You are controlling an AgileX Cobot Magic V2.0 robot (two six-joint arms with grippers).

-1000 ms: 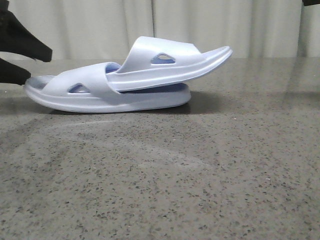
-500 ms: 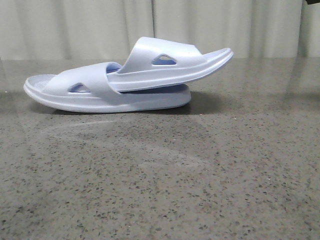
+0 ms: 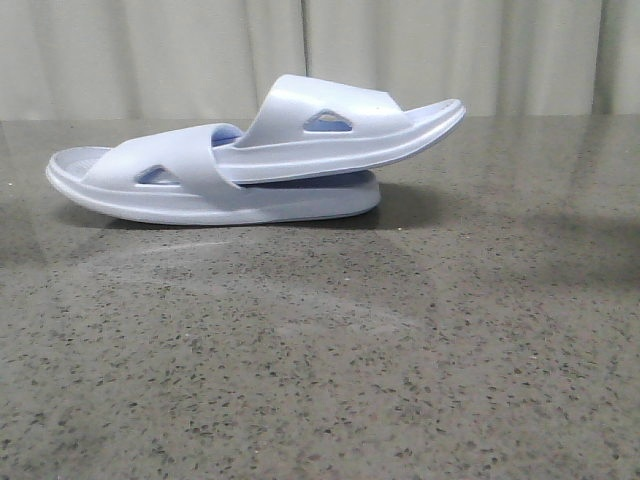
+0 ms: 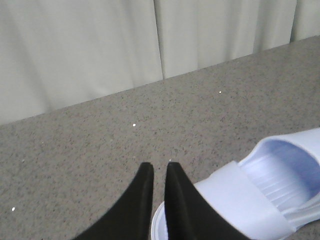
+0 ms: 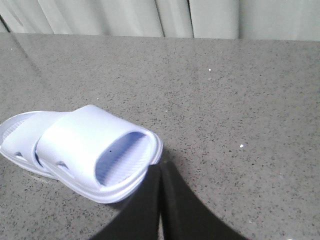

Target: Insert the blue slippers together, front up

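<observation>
Lower slipper: a pale lavender-blue moulded foam slide sandal with a wide strap and a triangular cut-out (image 3: 190, 190) is lying flat on its thick sole, towards the far left of the table.
Upper slipper: a second pale lavender-blue foam slide of the same make (image 3: 340, 128) is being carried on top of the first, one end tucked under the lower strap and the other end tilting upward to the right, clear of the surface.
Nesting: the two soles are touching where they overlap; the upper one is overhanging the right end of the lower one.
Table: a dark grey speckled stone-like surface (image 3: 400, 350) is bearing the pair; a pale pleated curtain (image 3: 150, 55) is hanging along its far edge.
Left gripper: the black tapered fingers (image 4: 159, 172) are being held almost together with only a thin slit between them, nothing being gripped; they are raised high over the table, well clear of the slippers and touching nothing.
Right gripper: the black fingers (image 5: 160, 172) are being pressed together with no visible gap and nothing between them, raised high over the table, well clear of the upper slipper (image 5: 85, 145).
Front view: neither arm is showing there.
</observation>
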